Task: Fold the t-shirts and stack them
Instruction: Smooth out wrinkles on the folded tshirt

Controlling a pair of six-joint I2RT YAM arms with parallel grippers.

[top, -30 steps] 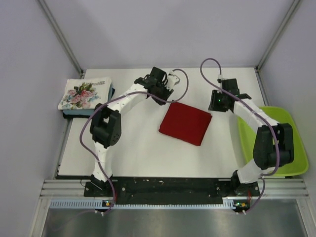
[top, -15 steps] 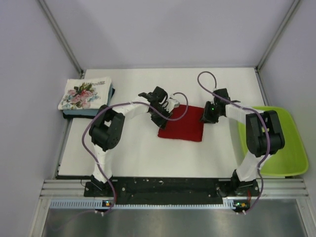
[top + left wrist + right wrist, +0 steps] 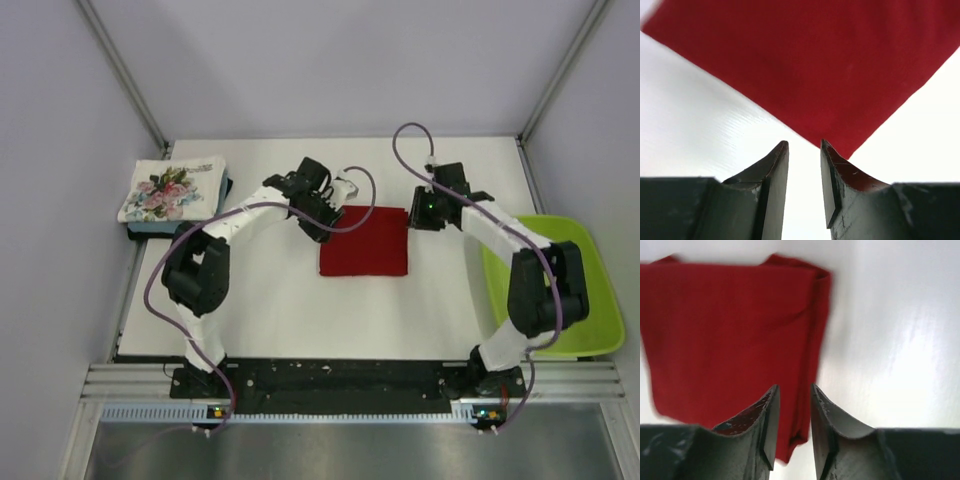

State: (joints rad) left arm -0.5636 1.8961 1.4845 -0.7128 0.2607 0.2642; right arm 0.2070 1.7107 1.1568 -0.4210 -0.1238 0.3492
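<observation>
At table (image 3: 260,300) centre, red t-shirt (image 3: 364,242), left jaws and right jaws narrowly parted, empty, shirt edges blurred.

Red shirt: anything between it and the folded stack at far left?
No loose thing lies on the table between the red shirt and the floral-topped stack. Only the left arm reaches across above that stretch, its fingers by the shirt's far-left corner.

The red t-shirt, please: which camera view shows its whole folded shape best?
The top external view: the red t-shirt lies entire, a folded square on the table. The left wrist view shows only one side with two corners; the right wrist view shows nearly the whole shirt, blurred, with a folded edge.
</observation>
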